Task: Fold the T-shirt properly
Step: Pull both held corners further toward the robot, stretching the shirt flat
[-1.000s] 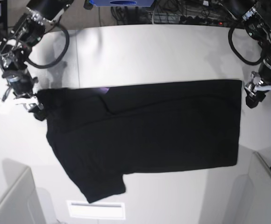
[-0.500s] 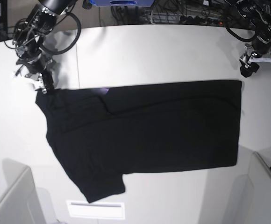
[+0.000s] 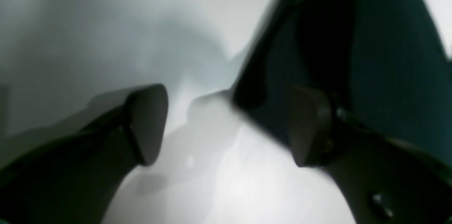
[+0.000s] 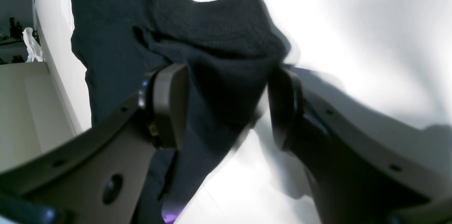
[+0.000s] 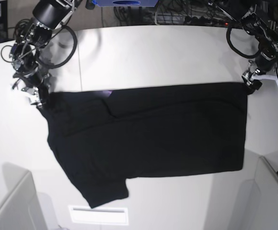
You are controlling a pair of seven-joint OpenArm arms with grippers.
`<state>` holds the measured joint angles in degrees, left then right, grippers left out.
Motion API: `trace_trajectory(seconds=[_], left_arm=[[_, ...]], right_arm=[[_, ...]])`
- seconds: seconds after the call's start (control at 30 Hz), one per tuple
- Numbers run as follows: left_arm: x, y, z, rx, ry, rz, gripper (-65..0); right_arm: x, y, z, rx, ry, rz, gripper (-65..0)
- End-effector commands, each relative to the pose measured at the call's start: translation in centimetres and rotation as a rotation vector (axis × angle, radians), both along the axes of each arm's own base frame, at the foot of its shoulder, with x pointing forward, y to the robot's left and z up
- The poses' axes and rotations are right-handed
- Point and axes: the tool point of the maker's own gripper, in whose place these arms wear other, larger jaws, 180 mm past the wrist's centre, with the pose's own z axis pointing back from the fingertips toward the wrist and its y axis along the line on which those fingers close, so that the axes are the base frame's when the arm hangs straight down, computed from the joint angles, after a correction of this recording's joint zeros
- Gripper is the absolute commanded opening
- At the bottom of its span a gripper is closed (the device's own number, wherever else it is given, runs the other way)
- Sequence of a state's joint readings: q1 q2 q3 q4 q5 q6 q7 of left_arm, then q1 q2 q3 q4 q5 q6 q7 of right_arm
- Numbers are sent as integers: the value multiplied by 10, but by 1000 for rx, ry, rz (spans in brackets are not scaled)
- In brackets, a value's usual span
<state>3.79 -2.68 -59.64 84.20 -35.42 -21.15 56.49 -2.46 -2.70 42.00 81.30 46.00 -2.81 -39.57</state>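
The black T-shirt (image 5: pixel 148 132) lies spread flat on the white table (image 5: pixel 153 52), one sleeve pointing to the near left and a sliver of purple print (image 5: pixel 105 92) showing at a fold. My right gripper (image 5: pixel 36 93) is at the shirt's far-left corner. In the right wrist view it (image 4: pixel 226 107) is open, its fingers (image 4: pixel 169 104) straddling a bunched fold of the cloth (image 4: pixel 219 40). My left gripper (image 5: pixel 250 84) is at the far-right corner. The left wrist view shows it (image 3: pixel 226 125) open, with the shirt's corner (image 3: pixel 335 40) by one finger (image 3: pixel 307 128).
A white label (image 5: pixel 98 215) sits at the table's near edge. Grey partitions stand at the near left (image 5: pixel 9 206) and near right (image 5: pixel 273 191). Cables (image 5: pixel 187 14) and a blue device (image 5: pixel 124 2) lie behind the table.
Both grippers first drew back from the shirt's far corners toward the back of the table, then came down to those corners again. The shirt has barely shifted.
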Motion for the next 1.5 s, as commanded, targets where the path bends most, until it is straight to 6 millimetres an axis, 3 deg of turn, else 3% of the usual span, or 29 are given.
trace_trajectory(seconds=[0.0, 0.23, 0.37, 0.43, 0.63, 0.7, 0.73, 0.83, 0.97, 1.13, 1.37, 1.47], left_arm=[[1, 0, -4, -11, 20, -7, -148], [18, -9, -7, -56, -2, -14, -150], [30, -29, -10, -55, 14, -98, -156], [31, -30, -11, -56, 15, -101, -217], [26, -35, -26, -102, 45, -96, -532], [24, -36, -28, -105, 50, -97, -637], [24, -34, -27, -101, 52, -99, -650], [24, -32, -26, -86, 58, -112, -650], [23, -29, -23, -38, 94, -182, -650], [23, -13, 0, 47, 74, -194, -650], [18, 4, 38, 64, 80, -171, -650], [8, 8, 42, 96, 99, -171, -650]], right_arm=[[-3, 2, -3, -1, 29, 13, -311], [-1, 2, -2, -3, 26, 15, -311], [5, 1, 2, -4, 11, 14, -311], [8, 1, 4, -4, 5, 14, -314], [11, 0, 6, -5, -3, 12, -320], [10, -2, 6, -5, -2, 6, -380], [10, -2, 6, -5, -2, 6, -443], [10, -5, 7, -16, -5, 9, -650], [9, -11, 12, -29, -10, 10, -650], [7, -19, 44, -114, -67, 19, -650], [21, -3, 80, -26, -66, 68, -650], [12, -2, 80, -33, -53, 80, -650]])
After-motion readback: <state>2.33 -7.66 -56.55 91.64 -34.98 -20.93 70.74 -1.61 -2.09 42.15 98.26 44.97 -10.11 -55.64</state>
